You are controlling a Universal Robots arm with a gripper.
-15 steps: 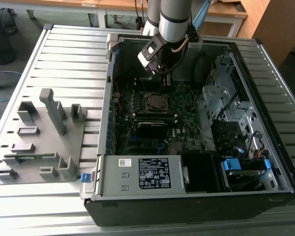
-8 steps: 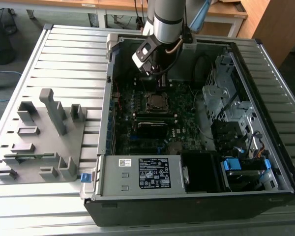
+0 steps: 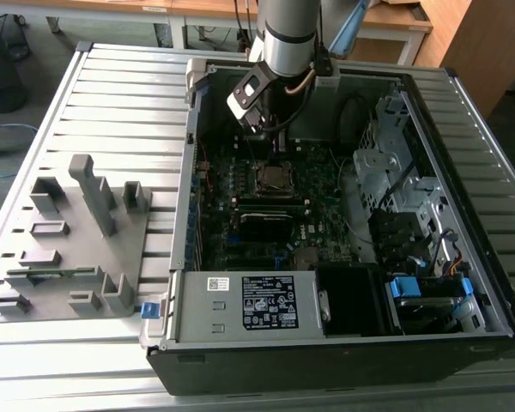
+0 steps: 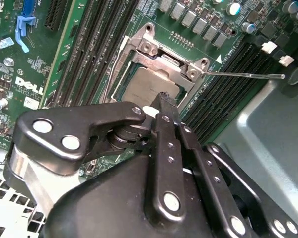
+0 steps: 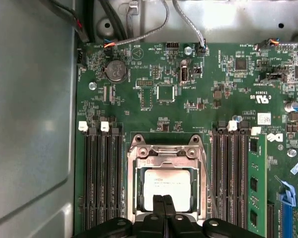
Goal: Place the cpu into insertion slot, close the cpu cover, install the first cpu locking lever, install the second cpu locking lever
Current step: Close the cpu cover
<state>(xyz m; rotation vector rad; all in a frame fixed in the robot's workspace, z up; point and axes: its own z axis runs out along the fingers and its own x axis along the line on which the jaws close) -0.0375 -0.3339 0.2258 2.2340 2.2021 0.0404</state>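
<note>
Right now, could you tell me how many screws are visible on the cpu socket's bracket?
2: one screw and a second screw at two corners of the bracket, opposite the hand; the hand may hide more.

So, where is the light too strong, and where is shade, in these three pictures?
First wrist view: glare whitens the metal case wall, while the cpu is evenly lit. Second wrist view: bright highlights sit on the glossy black links of the hand. Exterior view: the motherboard lies in shade inside the case, beside the brightly lit slatted table.
</note>
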